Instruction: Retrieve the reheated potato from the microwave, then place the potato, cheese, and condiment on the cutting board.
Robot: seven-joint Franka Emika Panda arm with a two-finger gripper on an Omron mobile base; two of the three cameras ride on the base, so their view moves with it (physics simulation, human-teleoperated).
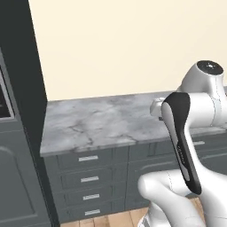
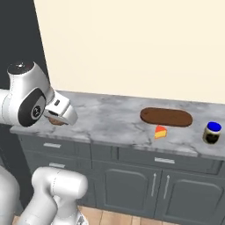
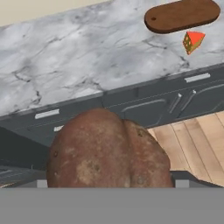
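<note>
Potato: the potato (image 3: pixel 107 151) sits big and close, right in front of the hand (image 2: pixel 56 119), and seems to be held there.
Hand: its two fingers stand wide apart, one on each side of the potato; the tips are hidden, so the touch cannot be seen.
Cutting board: the cutting board (image 3: pixel 182 15) lies on the table (image 3: pixel 78 52) at about 1 o'clock from the potato in the hand view, well apart.
Long side: the board's long side runs along the table edge.
Cheese: the cheese (image 3: pixel 193 41) sits just beside the board, nearer the table edge.
Condiment: the condiment (image 2: pixel 212 132) stands past the board's far end.
Next move: likely carry the potato up toward 1 o'clock.
</note>
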